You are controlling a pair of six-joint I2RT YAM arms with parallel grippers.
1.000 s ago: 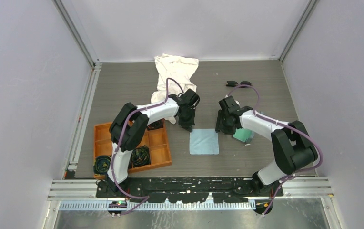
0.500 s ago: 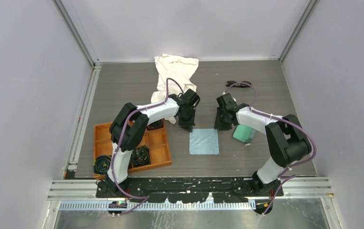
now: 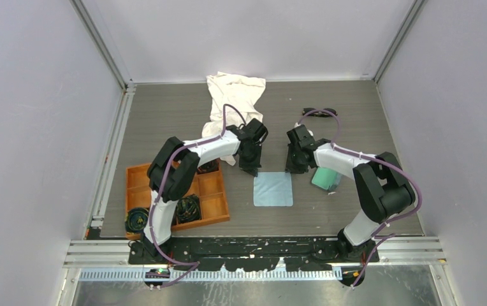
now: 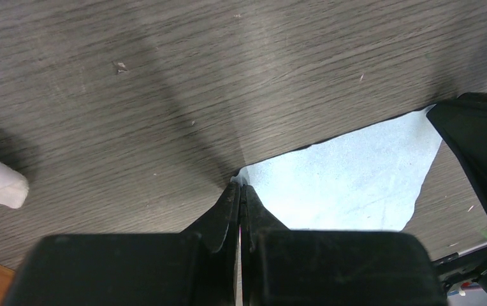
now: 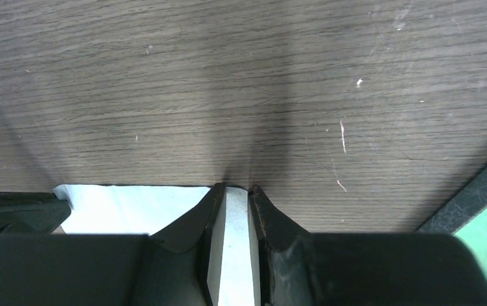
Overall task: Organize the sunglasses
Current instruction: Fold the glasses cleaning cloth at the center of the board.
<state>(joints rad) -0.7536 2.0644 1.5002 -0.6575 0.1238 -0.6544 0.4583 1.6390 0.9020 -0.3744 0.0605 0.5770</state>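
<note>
Your sunglasses (image 3: 320, 113) lie bare on the table at 2 o'clock, in no container. The glasses case (image 3: 325, 179) sits at 3 o'clock of the light-blue cloth (image 3: 273, 190), mint lining up and partly under your right arm. The wooden tray (image 3: 212, 185) at 8 o'clock holds a black coiled bundle (image 3: 188, 207) in its near-middle compartment. Your left gripper (image 4: 239, 188) pinches the cloth's corner, fingers together. Your right gripper (image 5: 236, 189) shows a thin slit with cloth in it; you cannot tell whether it grips.
</note>
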